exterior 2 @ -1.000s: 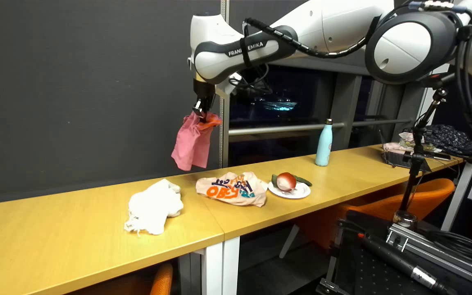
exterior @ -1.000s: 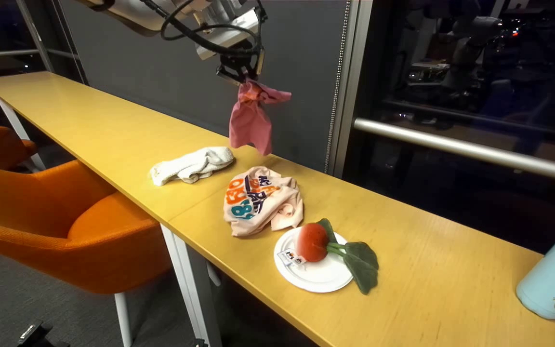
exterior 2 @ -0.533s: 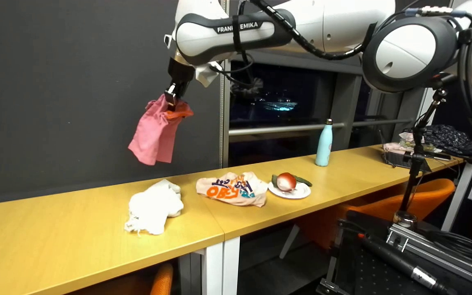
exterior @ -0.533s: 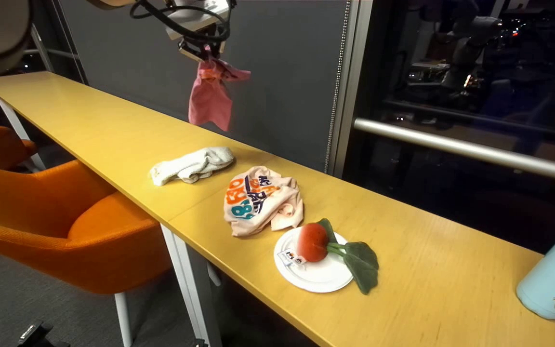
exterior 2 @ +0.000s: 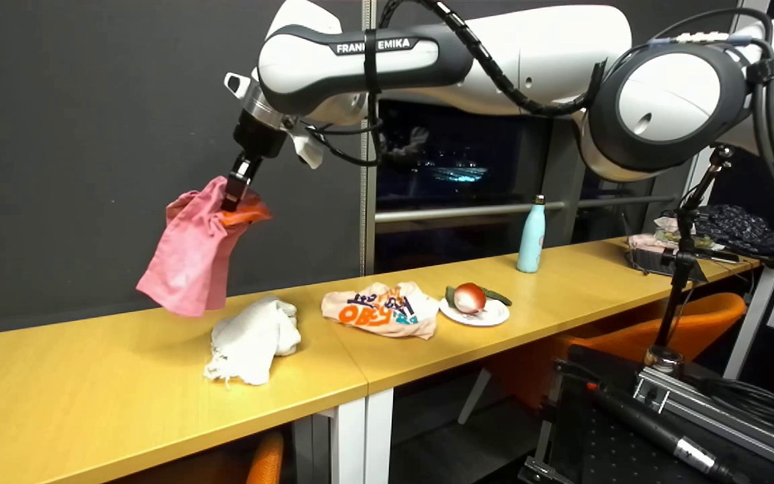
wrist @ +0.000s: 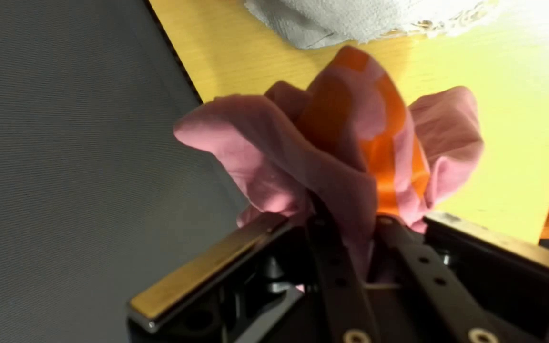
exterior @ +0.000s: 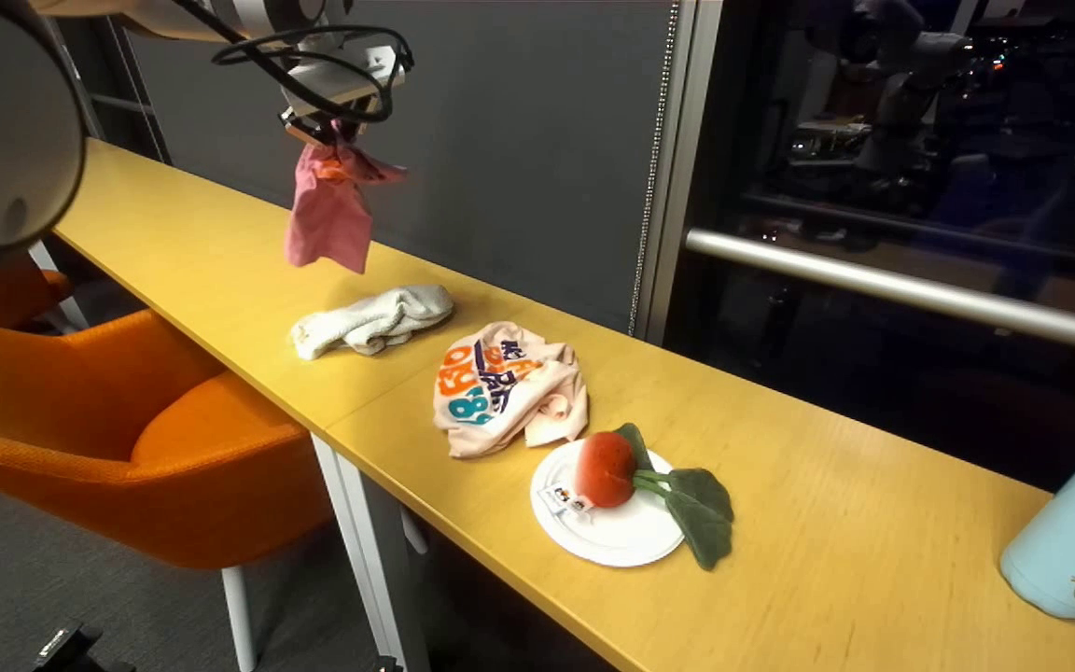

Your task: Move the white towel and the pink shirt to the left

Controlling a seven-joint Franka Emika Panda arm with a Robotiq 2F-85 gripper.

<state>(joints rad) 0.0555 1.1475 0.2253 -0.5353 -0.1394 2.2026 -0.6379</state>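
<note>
My gripper (exterior: 336,140) is shut on the top of the pink shirt (exterior: 328,219), which has an orange print. The shirt hangs in the air above the table, close to the white towel, in both exterior views. In an exterior view the gripper (exterior 2: 231,200) is tilted and the shirt (exterior 2: 189,262) hangs down to its left. In the wrist view the fingers (wrist: 351,221) pinch the bunched shirt (wrist: 269,143). The crumpled white towel (exterior: 374,319) lies on the table; it also shows in an exterior view (exterior 2: 254,339) and at the top of the wrist view (wrist: 341,19).
A pale peach cloth with coloured lettering (exterior: 509,392) lies beside the towel. A white plate (exterior: 612,543) holds a red-white toy vegetable (exterior: 605,469) with green leaves. A light-blue bottle (exterior 2: 532,235) stands farther along. A dark wall panel (exterior 2: 158,134) runs behind the table (exterior 2: 125,403).
My gripper has carried the pink shirt leftwards in both exterior views, close to the towel. It rose a little, then came lower, and now tilts more. The towel and peach cloth have not moved.
</note>
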